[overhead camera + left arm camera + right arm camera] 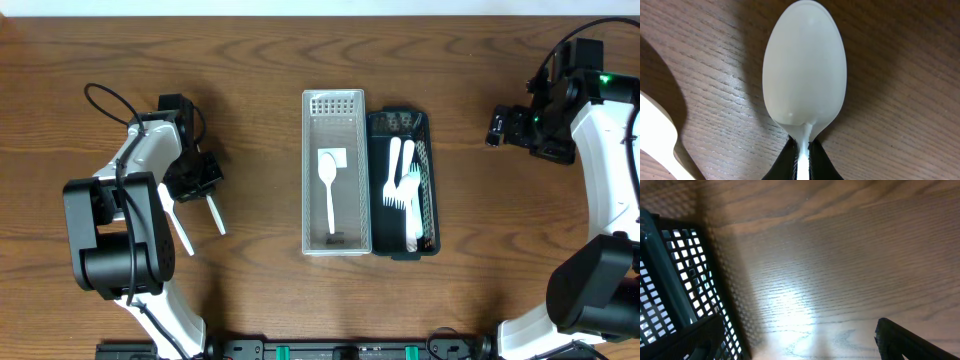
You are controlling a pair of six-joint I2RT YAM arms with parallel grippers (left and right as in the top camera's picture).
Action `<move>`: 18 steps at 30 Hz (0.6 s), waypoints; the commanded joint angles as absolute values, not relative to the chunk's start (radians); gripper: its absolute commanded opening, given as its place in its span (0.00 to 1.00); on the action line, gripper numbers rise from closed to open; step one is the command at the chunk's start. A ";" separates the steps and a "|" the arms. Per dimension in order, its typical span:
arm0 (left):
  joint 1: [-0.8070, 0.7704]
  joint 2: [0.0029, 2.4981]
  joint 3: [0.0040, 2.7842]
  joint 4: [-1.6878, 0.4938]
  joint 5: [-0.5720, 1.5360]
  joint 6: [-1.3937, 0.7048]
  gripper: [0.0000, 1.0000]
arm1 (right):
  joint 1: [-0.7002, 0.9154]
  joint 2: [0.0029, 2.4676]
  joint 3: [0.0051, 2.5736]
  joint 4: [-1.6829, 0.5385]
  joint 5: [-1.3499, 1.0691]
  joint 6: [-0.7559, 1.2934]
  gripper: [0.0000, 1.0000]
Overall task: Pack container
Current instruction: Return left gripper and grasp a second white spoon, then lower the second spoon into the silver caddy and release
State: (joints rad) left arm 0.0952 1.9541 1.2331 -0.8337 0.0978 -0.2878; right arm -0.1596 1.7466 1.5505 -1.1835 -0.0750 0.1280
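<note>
My left gripper (804, 162) is shut on the thin neck of a white plastic spoon (805, 65), whose bowl hangs just above the wood. In the overhead view this gripper (198, 183) is left of the clear container (308, 170), and the spoon's handle (215, 215) sticks out below it. A second white utensil (181, 230) lies beside it; it also shows in the left wrist view (657, 140). The clear container holds one white spoon (328, 185). My right gripper (800, 347) is open and empty, over bare table right of the dark mesh basket (670, 270).
The dark green mesh basket (433, 200) stands against the clear container's right side and holds several white forks. My right gripper (497, 127) hovers at the far right.
</note>
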 commanded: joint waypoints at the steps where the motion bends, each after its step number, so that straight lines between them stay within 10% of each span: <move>1: 0.086 1.938 1.246 -0.869 0.091 -0.281 0.06 | -0.153 1.748 1.547 -1.180 -0.080 0.118 0.99; 18: -0.419 1.453 1.334 -0.884 0.090 -0.265 0.06 | -0.153 1.748 1.547 -1.181 -0.080 0.118 0.99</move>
State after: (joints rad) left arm -0.3542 1.4525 1.3342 -0.8955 0.1009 -0.2802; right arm -0.1596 1.7466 1.5505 -1.1835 -0.0753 0.1280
